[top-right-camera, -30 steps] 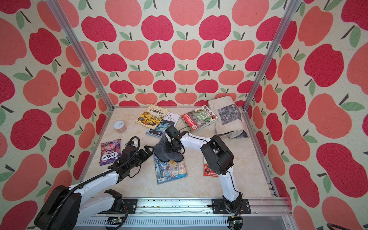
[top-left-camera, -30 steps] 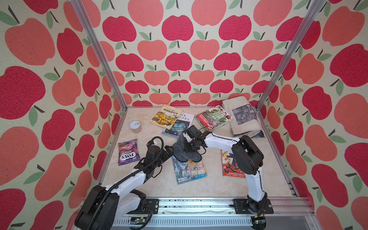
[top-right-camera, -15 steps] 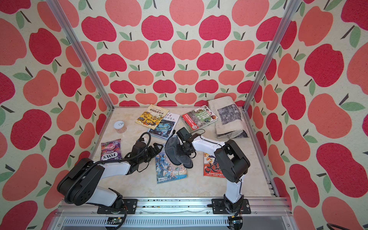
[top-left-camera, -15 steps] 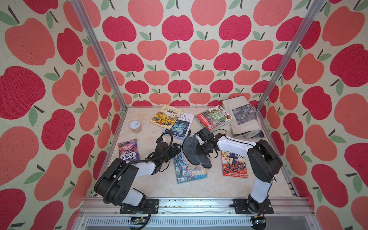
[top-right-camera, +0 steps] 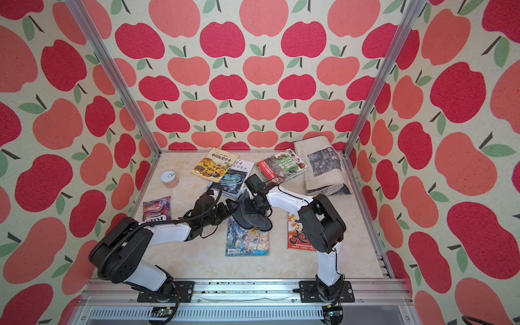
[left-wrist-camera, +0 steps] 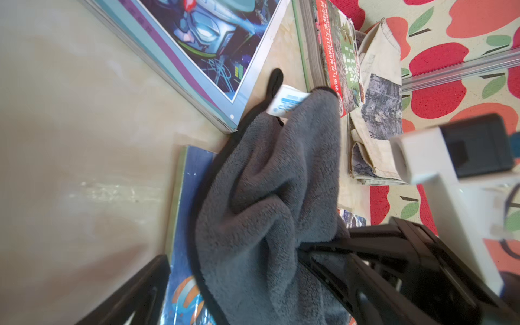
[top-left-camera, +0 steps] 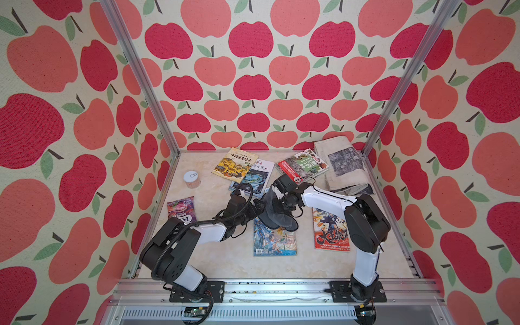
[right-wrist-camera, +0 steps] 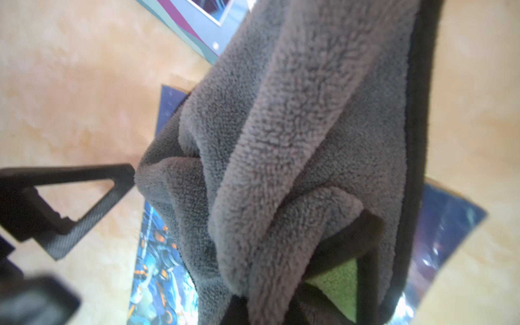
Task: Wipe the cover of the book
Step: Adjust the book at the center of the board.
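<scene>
The book [top-left-camera: 274, 239] [top-right-camera: 247, 242] is a blue comic lying flat mid-table. A grey cloth [top-left-camera: 277, 213] [top-right-camera: 251, 218] droops over its far end, and my right gripper [top-left-camera: 281, 204] [top-right-camera: 254, 204] is shut on the cloth from above. In the right wrist view the cloth [right-wrist-camera: 295, 140] fills the frame, bunched in the right gripper [right-wrist-camera: 259, 304] over the book [right-wrist-camera: 157, 267]. My left gripper [top-left-camera: 257, 209] [top-right-camera: 229, 209] stands open at the book's far left corner. In the left wrist view the cloth [left-wrist-camera: 270, 197] hangs between the left gripper's [left-wrist-camera: 261, 295] fingers [left-wrist-camera: 135, 295], over the book's edge [left-wrist-camera: 183, 225].
A yellow book [top-left-camera: 235, 164], a magazine [top-left-camera: 253, 178], a red-green book [top-left-camera: 302, 166] and a folded newspaper [top-left-camera: 342, 168] lie along the back. A red comic [top-left-camera: 330, 233] lies right of the book. A can [top-left-camera: 192, 179] and a purple sweets bag [top-left-camera: 181, 209] sit left.
My left gripper has moved right, up to the cloth and the book's corner, with its arm folding back. The right gripper has carried the cloth slightly right.
</scene>
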Robot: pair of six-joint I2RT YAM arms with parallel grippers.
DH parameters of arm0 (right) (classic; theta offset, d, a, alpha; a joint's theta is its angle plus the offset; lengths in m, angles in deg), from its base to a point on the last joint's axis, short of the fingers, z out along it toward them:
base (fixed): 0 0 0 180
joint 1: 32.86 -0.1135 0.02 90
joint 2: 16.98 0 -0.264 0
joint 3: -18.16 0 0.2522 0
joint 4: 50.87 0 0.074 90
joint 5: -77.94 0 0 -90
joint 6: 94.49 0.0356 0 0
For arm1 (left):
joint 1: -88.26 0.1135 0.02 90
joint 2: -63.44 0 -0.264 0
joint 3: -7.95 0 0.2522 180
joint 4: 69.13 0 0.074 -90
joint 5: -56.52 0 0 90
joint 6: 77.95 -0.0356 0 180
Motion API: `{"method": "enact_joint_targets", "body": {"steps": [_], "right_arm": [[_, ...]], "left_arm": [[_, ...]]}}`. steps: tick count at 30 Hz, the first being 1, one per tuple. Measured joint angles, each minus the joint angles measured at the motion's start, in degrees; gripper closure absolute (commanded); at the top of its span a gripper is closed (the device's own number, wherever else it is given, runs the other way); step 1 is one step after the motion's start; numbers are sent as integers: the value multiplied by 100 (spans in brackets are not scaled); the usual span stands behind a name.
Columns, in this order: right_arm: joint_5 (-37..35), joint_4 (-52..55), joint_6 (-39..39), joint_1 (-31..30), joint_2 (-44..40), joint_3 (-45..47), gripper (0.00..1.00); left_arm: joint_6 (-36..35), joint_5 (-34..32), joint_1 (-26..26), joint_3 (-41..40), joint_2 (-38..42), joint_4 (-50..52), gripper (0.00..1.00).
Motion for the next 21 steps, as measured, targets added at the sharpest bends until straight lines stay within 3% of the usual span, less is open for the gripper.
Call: {"method": "enact_joint_targets", "body": {"steps": [5, 9, 14, 21], "right_arm": [[267, -15, 24, -214, 857, -935, 100], [341, -33, 59, -382, 997, -1027, 100], [345, -256, 157, -570, 605, -378, 100], [328, -376, 435, -1161, -337, 903, 100]], "left_arm": [[-17, -118, 129, -365, 822, 358, 1], [-26, -181, 286, -649, 1464, 763, 1], [-175, -262, 461, -769, 2199, 1222, 1], [-286, -256, 684, -927, 2411, 1351, 1]]}}
